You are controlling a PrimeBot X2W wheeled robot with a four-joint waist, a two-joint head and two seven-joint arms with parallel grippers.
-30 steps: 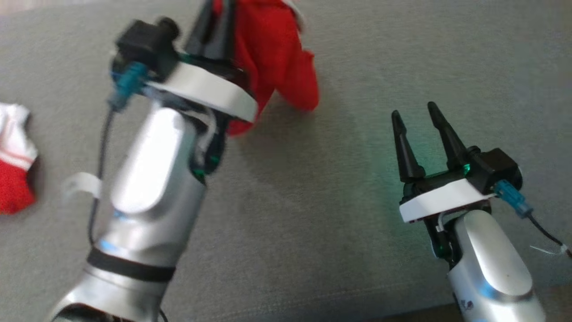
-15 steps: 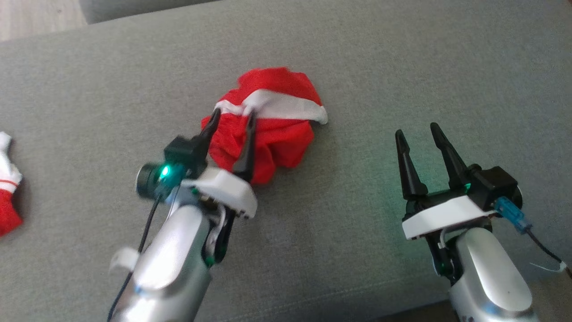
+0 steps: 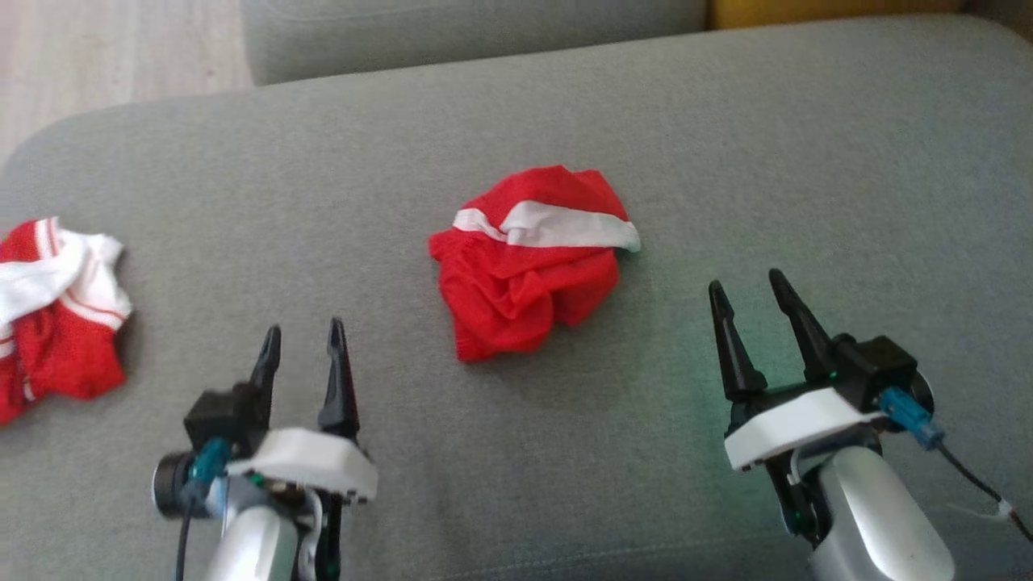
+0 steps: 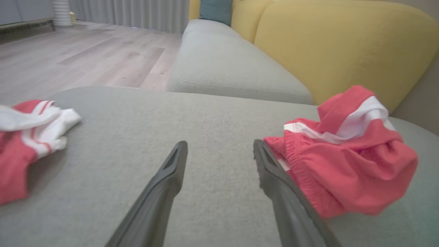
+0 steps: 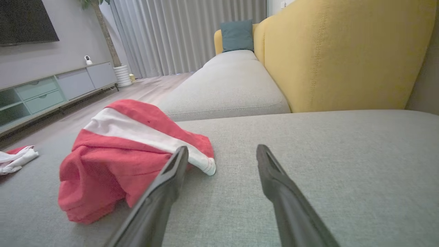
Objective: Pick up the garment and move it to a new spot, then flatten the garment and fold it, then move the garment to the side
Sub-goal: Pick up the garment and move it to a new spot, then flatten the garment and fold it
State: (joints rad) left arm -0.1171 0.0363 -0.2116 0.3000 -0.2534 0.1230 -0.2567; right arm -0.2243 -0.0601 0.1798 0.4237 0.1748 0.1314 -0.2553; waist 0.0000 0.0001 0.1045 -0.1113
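The crumpled red garment (image 3: 529, 262) lies mid-cushion on the grey sofa (image 3: 726, 161), no longer held. The left gripper (image 3: 304, 325) and right gripper (image 3: 745, 278) hover near it, fingers apart, empty. Yellow backrest (image 5: 343, 51), wood floor (image 4: 85, 58) and curtains (image 5: 185, 34) lie beyond.

Grey cushion (image 3: 323, 177) with red garment (image 3: 529, 262) at its middle, second garment (image 3: 56, 307) at left edge, bare fabric between them

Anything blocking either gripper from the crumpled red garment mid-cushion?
Nothing visible. Only bare grey cushion lies between the garment and the left gripper or the right gripper, both with jaws open. A second red-and-white garment sits far out on the left, off both paths.
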